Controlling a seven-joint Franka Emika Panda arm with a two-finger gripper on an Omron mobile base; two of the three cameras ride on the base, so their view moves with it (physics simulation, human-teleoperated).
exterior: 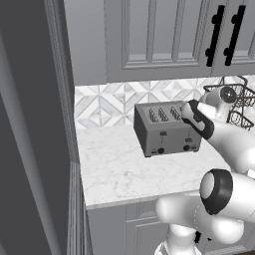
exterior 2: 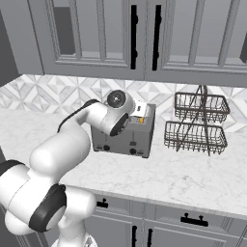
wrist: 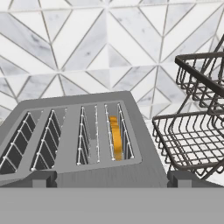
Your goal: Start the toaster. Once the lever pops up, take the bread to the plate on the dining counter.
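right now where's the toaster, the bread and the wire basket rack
toaster [exterior: 167, 142], left base view, on its front face above the knobs
bread [wrist: 115, 138], hand view, on the slice's top edge in the rightmost slot
wire basket rack [exterior 2: 195, 136], right base view, on the lower basket's front mesh

A dark grey toaster [exterior: 167, 128] with black knobs and levers stands on a white worktop [exterior: 119, 169] veined in pale grey marble. In its rightmost slot sits a slice of bread [wrist: 115, 136], orange-yellow with a browner edge. The backsplash [wrist: 87, 48] behind carries a geometric pattern of white and grey marbled triangles and diamonds. A dark brown wire basket rack [exterior 2: 198, 123] stands beside the toaster. Grey panelled wall cabinets [exterior 2: 140, 34] bear black handles, and the base cabinets [exterior 2: 169, 224] match them. The robot arm [exterior 2: 62, 154] is glossy white with black joints.
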